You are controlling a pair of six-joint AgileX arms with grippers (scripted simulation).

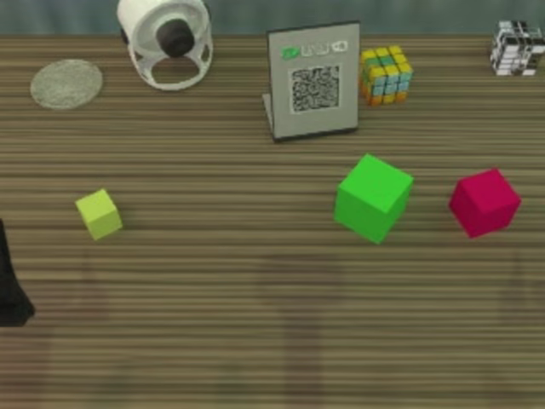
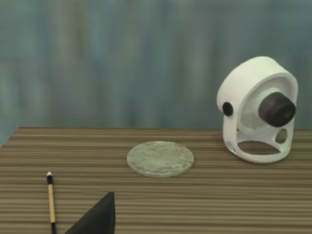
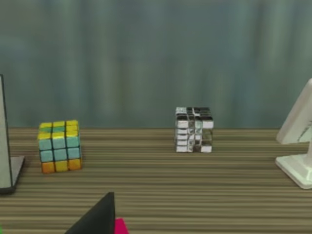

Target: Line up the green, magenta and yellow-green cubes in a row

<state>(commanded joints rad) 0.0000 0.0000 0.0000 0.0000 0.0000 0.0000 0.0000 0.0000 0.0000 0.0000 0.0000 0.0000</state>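
Note:
The green cube sits right of the table's centre, turned at an angle. To its right rests the magenta cube, with a gap between them. A corner of the magenta cube shows in the right wrist view just beside a dark part of my right gripper. The small yellow-green cube lies alone far to the left. My left gripper shows as a dark shape at the table's left edge, nearer than the yellow-green cube. My right arm is outside the top view.
Along the far side stand a round grey disc, a white fan-like device, a QR-code sign, a multicoloured puzzle cube and a mirrored puzzle cube. A thin pen lies near the left gripper.

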